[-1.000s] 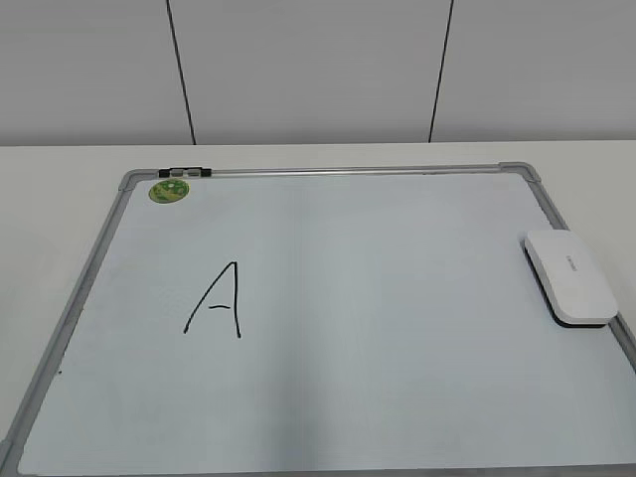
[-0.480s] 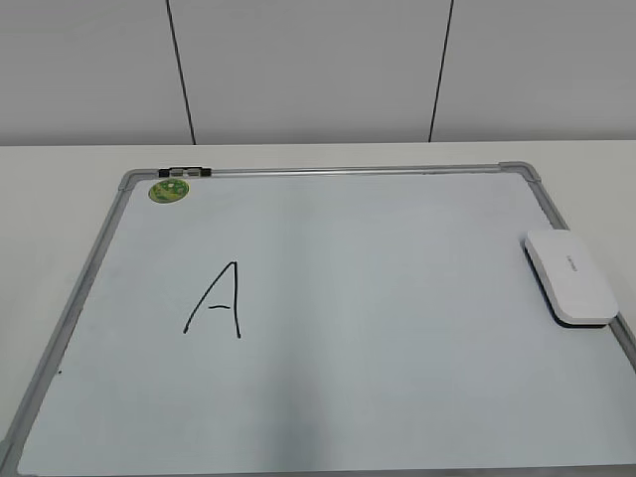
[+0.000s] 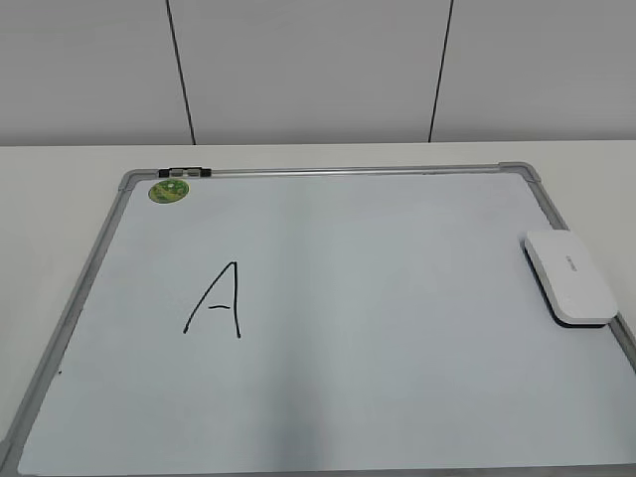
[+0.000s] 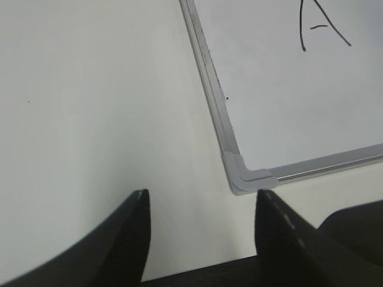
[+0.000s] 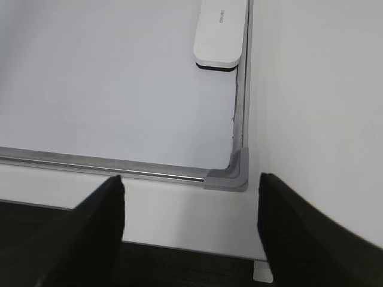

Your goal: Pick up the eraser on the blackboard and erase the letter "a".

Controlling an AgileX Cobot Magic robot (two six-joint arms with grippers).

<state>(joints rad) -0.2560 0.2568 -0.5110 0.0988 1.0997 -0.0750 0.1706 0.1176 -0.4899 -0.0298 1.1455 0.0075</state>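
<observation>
**Eraser and letter on the blackboard**

Blackboard (image 3: 397, 328): pale blue-white, grey-framed, lying flat, round green sticker (image 3: 169, 191) at far left corner. Eraser (image 3: 567, 277): white rounded block, dark underside, flat against right frame edge. Letter (image 3: 216, 299): angular black capital "A", left of centre, well apart from eraser.

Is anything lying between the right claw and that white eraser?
Nothing visible. The right gripper is open over the board's near corner, and only bare board and its frame lie between it and the eraser.
</observation>
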